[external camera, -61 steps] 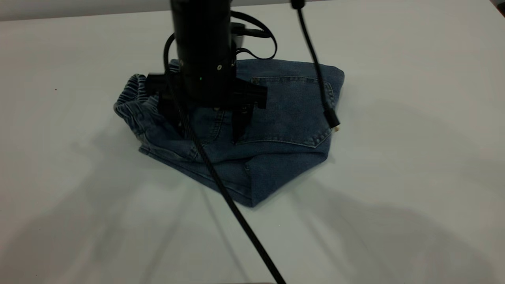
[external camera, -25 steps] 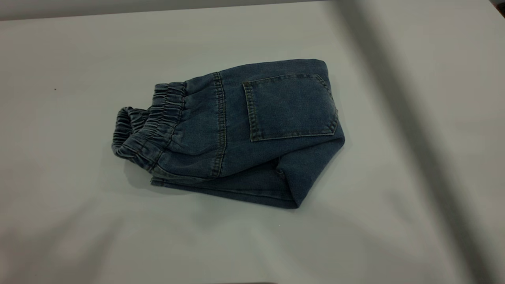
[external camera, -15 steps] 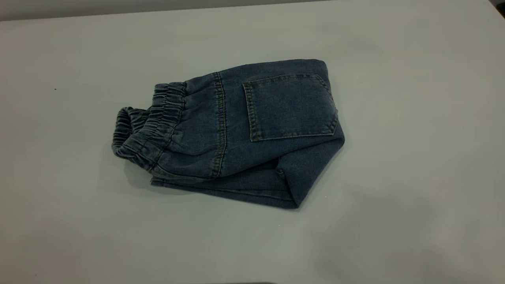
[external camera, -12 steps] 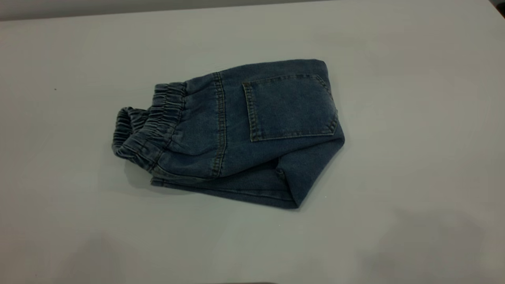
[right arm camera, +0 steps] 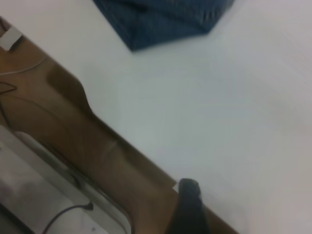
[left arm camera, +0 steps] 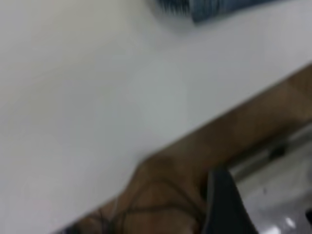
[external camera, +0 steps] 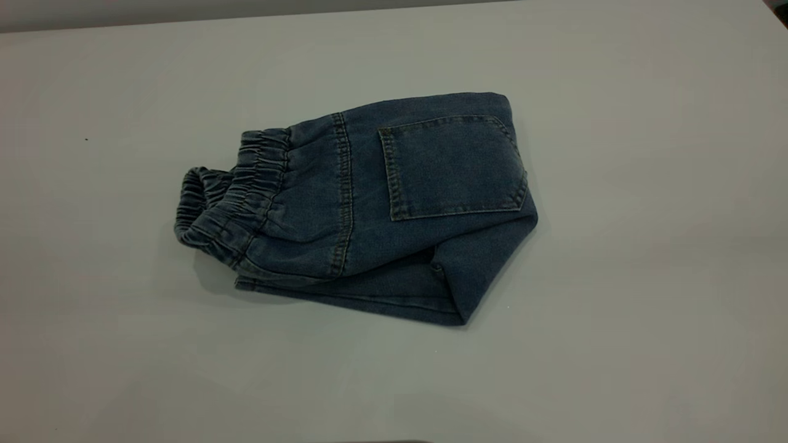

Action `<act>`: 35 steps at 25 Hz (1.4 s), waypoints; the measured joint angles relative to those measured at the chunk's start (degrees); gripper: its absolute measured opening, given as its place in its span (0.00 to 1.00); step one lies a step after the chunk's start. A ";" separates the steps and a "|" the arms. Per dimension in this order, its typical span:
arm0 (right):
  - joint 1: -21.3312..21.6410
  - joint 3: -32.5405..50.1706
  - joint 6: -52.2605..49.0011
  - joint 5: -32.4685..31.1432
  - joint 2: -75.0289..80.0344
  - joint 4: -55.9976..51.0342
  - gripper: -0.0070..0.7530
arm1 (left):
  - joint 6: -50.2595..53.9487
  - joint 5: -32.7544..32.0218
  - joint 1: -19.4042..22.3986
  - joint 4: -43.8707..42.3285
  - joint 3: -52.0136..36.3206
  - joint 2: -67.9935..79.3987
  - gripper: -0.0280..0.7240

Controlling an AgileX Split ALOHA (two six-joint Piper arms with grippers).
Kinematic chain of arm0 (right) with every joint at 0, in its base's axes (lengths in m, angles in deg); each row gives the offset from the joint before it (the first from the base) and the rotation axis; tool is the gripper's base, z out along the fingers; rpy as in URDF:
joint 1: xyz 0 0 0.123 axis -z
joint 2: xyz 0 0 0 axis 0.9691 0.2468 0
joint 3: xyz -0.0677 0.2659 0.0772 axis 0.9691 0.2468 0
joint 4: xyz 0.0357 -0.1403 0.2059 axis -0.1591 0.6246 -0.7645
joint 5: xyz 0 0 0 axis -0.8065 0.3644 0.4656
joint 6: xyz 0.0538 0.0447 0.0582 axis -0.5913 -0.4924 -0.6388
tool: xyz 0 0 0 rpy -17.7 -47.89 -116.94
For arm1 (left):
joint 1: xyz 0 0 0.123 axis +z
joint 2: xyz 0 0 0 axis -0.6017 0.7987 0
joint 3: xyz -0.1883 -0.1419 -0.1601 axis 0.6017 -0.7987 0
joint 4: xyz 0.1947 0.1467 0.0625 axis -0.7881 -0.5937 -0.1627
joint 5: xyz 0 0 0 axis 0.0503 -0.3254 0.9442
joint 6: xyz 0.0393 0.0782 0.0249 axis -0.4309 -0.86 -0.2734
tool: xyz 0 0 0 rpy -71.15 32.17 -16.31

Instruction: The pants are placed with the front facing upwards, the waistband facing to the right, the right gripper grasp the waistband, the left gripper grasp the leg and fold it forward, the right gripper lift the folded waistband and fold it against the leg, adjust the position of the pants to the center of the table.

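The pants (external camera: 369, 209) lie folded on the white table (external camera: 615, 307), near its middle, with the patch pocket (external camera: 452, 166) facing up. The ruffled waistband (external camera: 228, 191) points to the left of the exterior view, and a folded corner points toward the near edge. Neither gripper appears in the exterior view. In the left wrist view a dark part of the left gripper (left arm camera: 224, 204) hangs beyond the table edge, with the pants (left arm camera: 219, 7) far off. The right gripper (right arm camera: 187, 207) likewise shows as a dark part at the table edge, well away from the pants (right arm camera: 161, 19).
Both wrist views show the table's edge with a brown floor (left arm camera: 219, 141) beyond it. In the right wrist view, thin cables (right arm camera: 19, 68) and a pale rail (right arm camera: 53, 195) lie off the table.
The arm that stood over the pants 2.4 s ago has left the exterior view. The pants were re-laid flatter and have lain still for the last second; shadows have cleared off the table.
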 joint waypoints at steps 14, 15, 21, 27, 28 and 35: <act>0.00 13.75 2.60 2.33 -23.43 -6.76 0.66 | 1.07 4.23 0.00 2.58 -10.36 -0.22 0.54; 0.00 13.75 2.65 2.33 -23.78 -6.76 0.66 | 1.13 4.23 0.00 2.58 -10.37 -0.22 0.54; 0.00 13.75 2.65 2.33 -24.10 -6.76 0.66 | 1.13 4.18 0.00 2.58 -10.42 -0.22 0.54; 0.00 13.75 2.65 2.33 -24.10 -6.76 0.66 | 1.35 4.18 0.00 2.58 -10.42 -0.22 0.54; 0.00 13.75 2.65 2.33 -24.10 -6.76 0.66 | 1.35 4.18 0.00 2.58 -10.42 -0.22 0.54; 6.61 13.75 2.83 2.33 -24.29 -6.88 0.66 | 1.30 4.18 2.70 2.69 -10.42 -2.04 0.54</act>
